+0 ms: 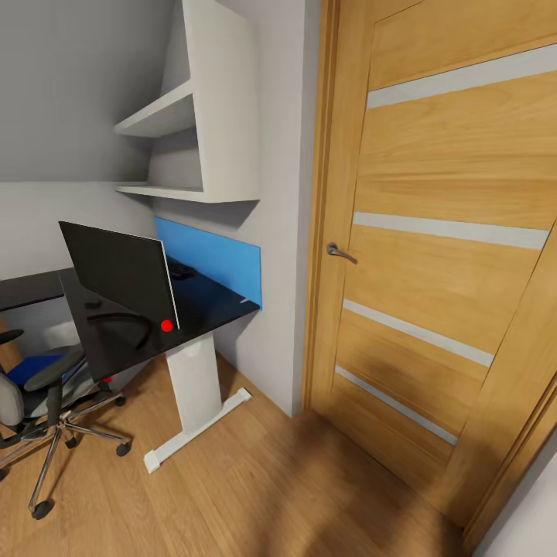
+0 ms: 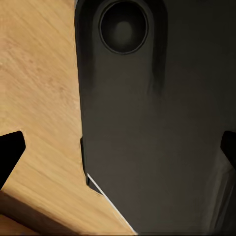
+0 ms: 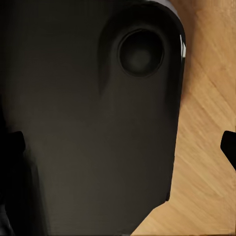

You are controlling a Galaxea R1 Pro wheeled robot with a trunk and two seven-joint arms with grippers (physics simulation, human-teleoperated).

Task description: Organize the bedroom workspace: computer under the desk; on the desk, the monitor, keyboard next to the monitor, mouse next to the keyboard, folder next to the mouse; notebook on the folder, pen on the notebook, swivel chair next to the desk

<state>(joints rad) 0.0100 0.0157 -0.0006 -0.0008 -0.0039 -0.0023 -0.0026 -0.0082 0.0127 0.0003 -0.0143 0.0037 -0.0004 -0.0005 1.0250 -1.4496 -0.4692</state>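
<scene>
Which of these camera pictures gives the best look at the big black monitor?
The head view: the monitor stands whole on the black desk, its arc stand and red dot plain. Both wrist views look down at wood floor and dark robot body instead.

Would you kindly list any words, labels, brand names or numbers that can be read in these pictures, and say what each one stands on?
None: no readable text appears anywhere.
The large flat black monitor carries only a plain red dot, not lettering.
The oak door with pale stripes, the white wall shelves and the bright blue back panel are unmarked.
Both wrist views show dark unlabelled robot bodywork over wood floor.
</scene>
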